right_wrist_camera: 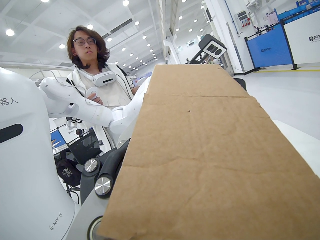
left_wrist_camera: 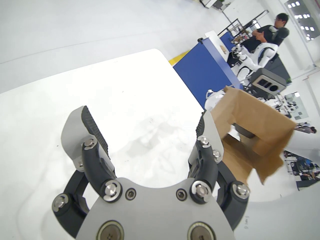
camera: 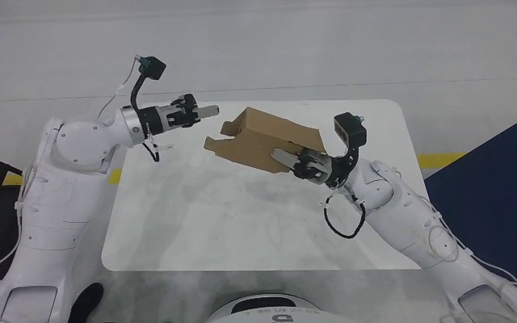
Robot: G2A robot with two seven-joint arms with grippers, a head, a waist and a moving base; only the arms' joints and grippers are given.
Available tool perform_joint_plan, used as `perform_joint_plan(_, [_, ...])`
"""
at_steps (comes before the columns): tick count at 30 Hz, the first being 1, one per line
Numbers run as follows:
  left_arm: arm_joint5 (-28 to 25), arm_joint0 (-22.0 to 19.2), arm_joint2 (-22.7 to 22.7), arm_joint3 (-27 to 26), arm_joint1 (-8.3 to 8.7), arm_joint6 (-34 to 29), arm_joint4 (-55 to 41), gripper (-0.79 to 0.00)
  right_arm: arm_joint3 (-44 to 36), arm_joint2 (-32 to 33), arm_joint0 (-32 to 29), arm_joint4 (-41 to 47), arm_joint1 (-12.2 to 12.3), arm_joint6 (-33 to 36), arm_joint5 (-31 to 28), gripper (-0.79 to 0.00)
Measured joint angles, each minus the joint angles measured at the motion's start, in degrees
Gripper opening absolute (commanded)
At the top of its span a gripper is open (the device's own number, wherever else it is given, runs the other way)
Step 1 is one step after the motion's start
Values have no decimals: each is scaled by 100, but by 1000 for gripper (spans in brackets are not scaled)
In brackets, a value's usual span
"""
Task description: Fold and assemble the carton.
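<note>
Carton (camera: 260, 139) runs crosswise — open end toward left end effector (camera: 215, 108).

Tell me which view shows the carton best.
The top view: the whole carton shows, held by the right gripper. The left wrist view catches its open end and flaps; the right wrist view, one flat panel close up.

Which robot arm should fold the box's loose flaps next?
Probably left. The left hand is open, empty and beside the carton, near its loose flaps; the right hand is holding it.
</note>
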Motion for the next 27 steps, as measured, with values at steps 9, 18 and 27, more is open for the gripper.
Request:
perform_joint_plan(9, [-428,-119,250,30,-9,-555,-293,0,117,13,-72,31,-89,33,-41,-785])
perform_joint_plan(18, [-496,-49,560,-130,-31,-577,-106,0,85,-16,-123,-112,-188,88,10,-785])
perform_joint_plan(27, [-555,75,418,-267,10,-610,-234,0,31,171,-338,-166,-218,40,-50,-785])
